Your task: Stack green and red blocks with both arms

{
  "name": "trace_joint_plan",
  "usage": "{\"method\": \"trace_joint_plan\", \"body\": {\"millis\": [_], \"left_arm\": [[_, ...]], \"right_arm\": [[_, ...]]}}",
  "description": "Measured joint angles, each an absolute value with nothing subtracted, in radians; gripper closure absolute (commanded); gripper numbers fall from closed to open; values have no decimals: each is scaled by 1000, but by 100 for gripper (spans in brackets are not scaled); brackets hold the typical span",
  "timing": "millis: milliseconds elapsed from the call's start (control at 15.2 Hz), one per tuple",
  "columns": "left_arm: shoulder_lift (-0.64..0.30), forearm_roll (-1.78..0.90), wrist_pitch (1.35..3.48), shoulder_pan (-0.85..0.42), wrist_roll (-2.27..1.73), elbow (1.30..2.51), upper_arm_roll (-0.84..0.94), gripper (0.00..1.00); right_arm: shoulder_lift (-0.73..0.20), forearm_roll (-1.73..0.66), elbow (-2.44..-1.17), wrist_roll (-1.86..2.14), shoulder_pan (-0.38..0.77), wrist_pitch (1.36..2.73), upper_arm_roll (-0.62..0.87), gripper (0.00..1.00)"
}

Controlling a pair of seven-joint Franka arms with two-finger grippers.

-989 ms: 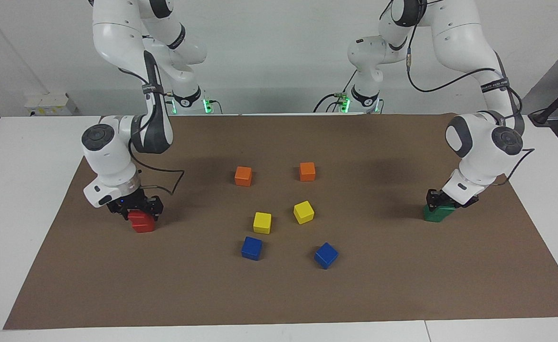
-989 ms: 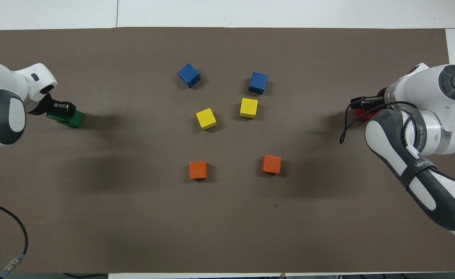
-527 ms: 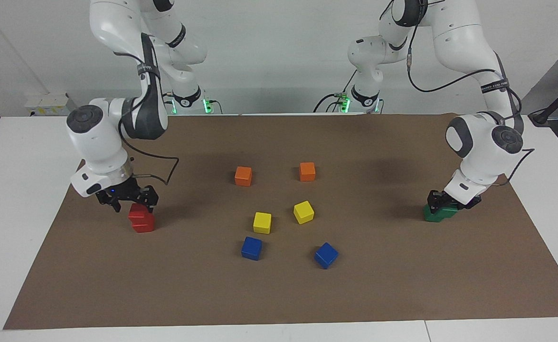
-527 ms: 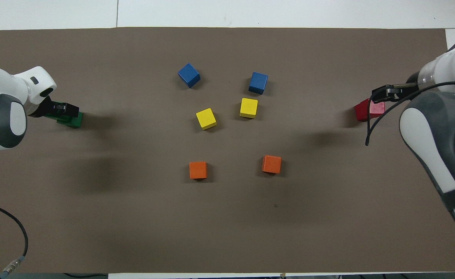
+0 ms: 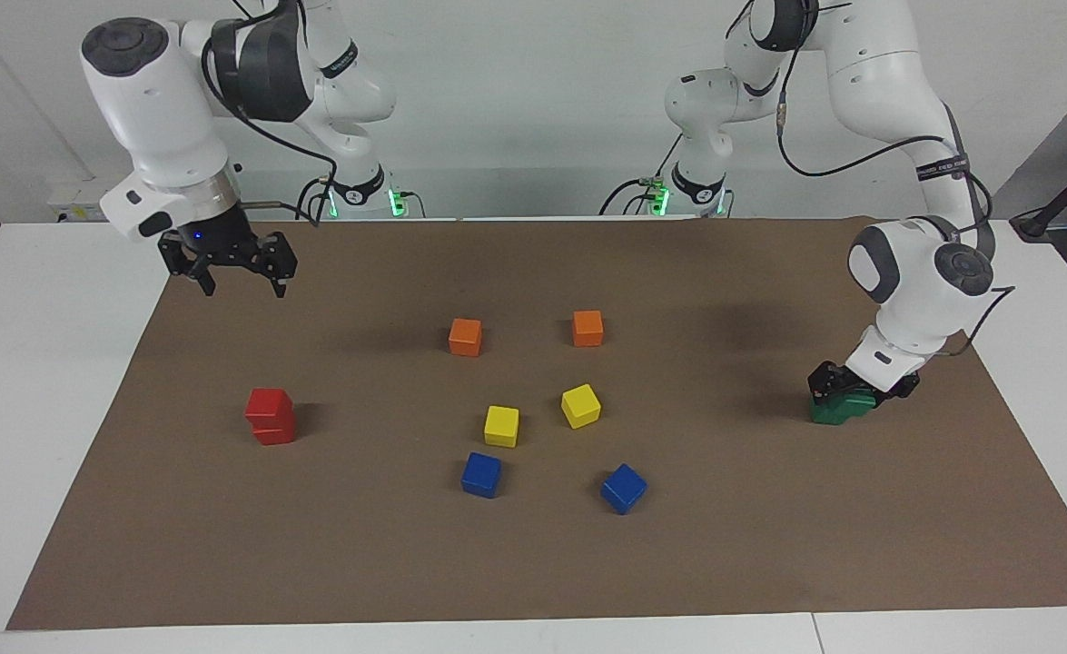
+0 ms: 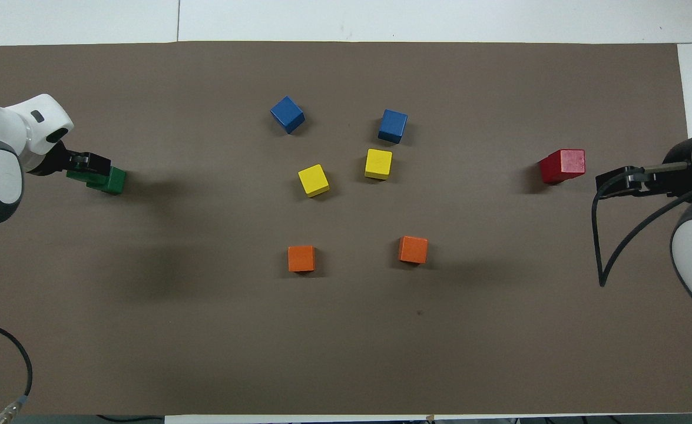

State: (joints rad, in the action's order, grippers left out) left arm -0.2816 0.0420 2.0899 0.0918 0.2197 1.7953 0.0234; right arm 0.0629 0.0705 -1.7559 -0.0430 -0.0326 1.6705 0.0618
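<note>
Two red blocks (image 5: 271,416) stand stacked; we see the right gripper (image 5: 232,269) raised, spread and empty, the left gripper (image 5: 851,389) unclenched at the green stack (image 5: 840,407).

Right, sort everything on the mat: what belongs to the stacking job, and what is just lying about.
Belongs to the job:
- red stack, two red blocks, toward the right arm's end
- green stack, toward the left arm's end, with the left tool at its top
- right tool, open, raised clear

Just lying about:
- orange blocks
- yellow blocks
- blue blocks
</note>
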Motion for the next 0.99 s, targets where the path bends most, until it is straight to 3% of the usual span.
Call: {"method": "trace_joint_plan", "body": {"millis": [264, 593, 989], "left_arm": [[-154, 41, 1813, 83, 139, 1724, 42, 0], [-5, 39, 1652, 49, 67, 1748, 46, 0], [11, 17, 1653, 41, 39, 1774, 44, 0]], "right_arm": [[63, 57, -1759, -43, -35, 1669, 62, 0], [61, 34, -1759, -43, -44, 1669, 61, 0], [33, 4, -1750, -43, -45, 1669, 61, 0]]}}
